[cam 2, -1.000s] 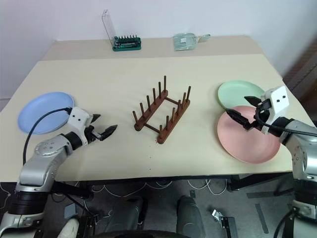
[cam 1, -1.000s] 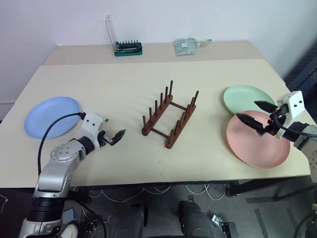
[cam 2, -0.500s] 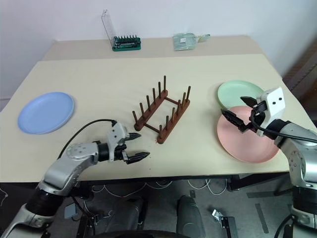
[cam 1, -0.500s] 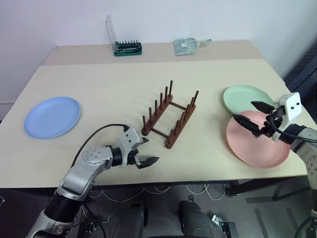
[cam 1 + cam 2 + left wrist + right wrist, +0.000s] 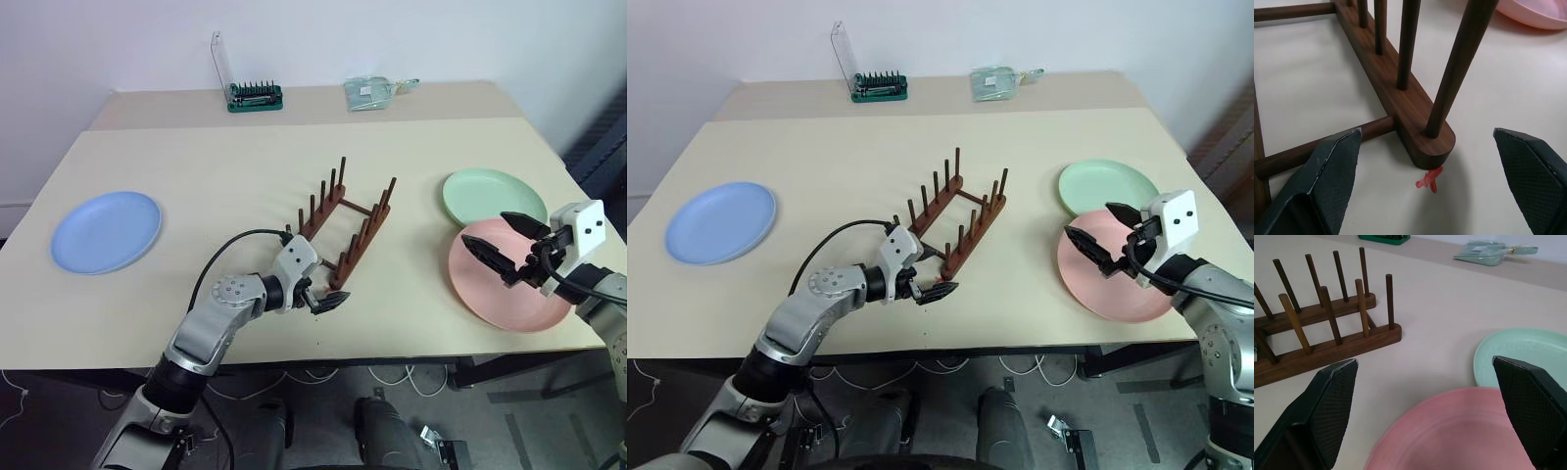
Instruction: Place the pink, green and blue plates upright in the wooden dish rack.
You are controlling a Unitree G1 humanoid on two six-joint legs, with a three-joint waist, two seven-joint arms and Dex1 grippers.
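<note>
Plates lie flat: pink plate (image 5: 509, 287) at the table's (image 5: 196, 162) right front corner, overlapping the green plate (image 5: 493, 196) behind; blue plate (image 5: 106, 230) near the left edge. Mid-table, the wooden dish rack (image 5: 343, 235) stands empty. Left gripper (image 5: 318, 294), wide open and empty, sits at its front end, likely to steady it. Right gripper (image 5: 509, 246), likewise agape, hovers over pink. No legible writing.

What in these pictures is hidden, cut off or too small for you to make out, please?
- Wooden dish rack: its near-left end is hidden behind the left gripper in the head views.
- Pink plate: partly covered by the right gripper.
- Small red scrap beside the rack's foot: too small to identify.
- Clear packet at the far edge: contents unreadable.
</note>
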